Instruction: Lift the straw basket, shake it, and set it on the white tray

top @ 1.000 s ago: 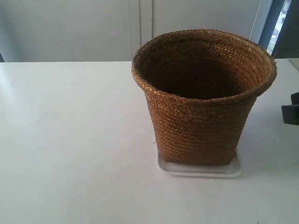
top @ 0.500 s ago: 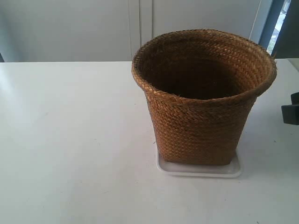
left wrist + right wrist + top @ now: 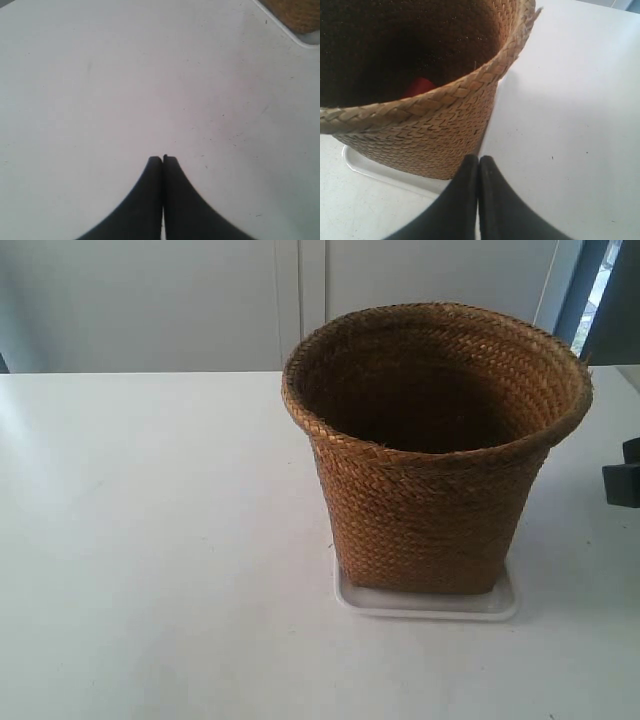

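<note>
The straw basket (image 3: 430,455) stands upright on the white tray (image 3: 428,604), right of the table's middle in the exterior view. In the right wrist view the straw basket (image 3: 425,125) fills the near field, with the white tray's rim (image 3: 365,167) under it and something red (image 3: 418,86) inside. My right gripper (image 3: 479,158) is shut and empty, some way off the basket's lower wall. My left gripper (image 3: 163,158) is shut and empty over bare table, far from the white tray corner (image 3: 300,40) and basket base (image 3: 295,10). A dark arm part (image 3: 622,478) shows at the exterior view's right edge.
The white table (image 3: 150,540) stretches wide to the left of the basket. A pale wall with cabinet panels (image 3: 300,300) stands behind the table, and a window strip (image 3: 598,280) lies at the back right.
</note>
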You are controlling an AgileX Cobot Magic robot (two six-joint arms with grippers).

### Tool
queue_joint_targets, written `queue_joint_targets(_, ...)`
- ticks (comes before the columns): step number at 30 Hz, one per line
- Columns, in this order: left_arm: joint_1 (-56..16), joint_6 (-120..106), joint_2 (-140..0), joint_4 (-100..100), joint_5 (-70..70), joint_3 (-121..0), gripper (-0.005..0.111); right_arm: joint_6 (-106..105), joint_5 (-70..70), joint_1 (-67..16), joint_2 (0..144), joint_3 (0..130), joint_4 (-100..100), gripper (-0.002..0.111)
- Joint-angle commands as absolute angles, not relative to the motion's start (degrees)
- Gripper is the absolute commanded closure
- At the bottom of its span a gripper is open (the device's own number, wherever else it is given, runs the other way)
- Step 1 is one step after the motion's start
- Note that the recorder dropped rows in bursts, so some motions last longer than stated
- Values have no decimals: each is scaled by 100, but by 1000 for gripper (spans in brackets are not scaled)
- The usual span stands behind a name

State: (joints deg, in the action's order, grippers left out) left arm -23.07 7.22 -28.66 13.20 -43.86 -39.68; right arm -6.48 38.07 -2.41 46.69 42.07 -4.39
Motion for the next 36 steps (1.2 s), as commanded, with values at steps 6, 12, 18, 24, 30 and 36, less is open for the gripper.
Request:
queue_joint_targets(6, -744, 922, -595, 1245, -3132, -2245, 107, -620, 3764, -221, 4628, 4190, -462, 108)
queue_joint_targets(12, -448, 924, 0, 1207, -2772, -1496, 107, -620, 3789, -221, 4628, 4190, -462, 108)
queue_joint_targets(18, -461, 935, 0, 1207, -2023, -880, 107, -620, 3739, -221, 4628, 4190, -462, 108)
queue_joint_targets(24, -472, 1007, 0, 1056, -1884, -381, 107, -620, 3723, -221, 4628, 4190, -462, 108)
queue_joint_targets(30, -472, 1307, 0, 1056, -1738, -41, 107, -620, 3723, -221, 4628, 4190, -462, 108)
queue_joint_targets(36, -472, 1492, 0, 1056, -1569, 0, 107, -620, 3723, -221, 4628, 4190, -462, 108)
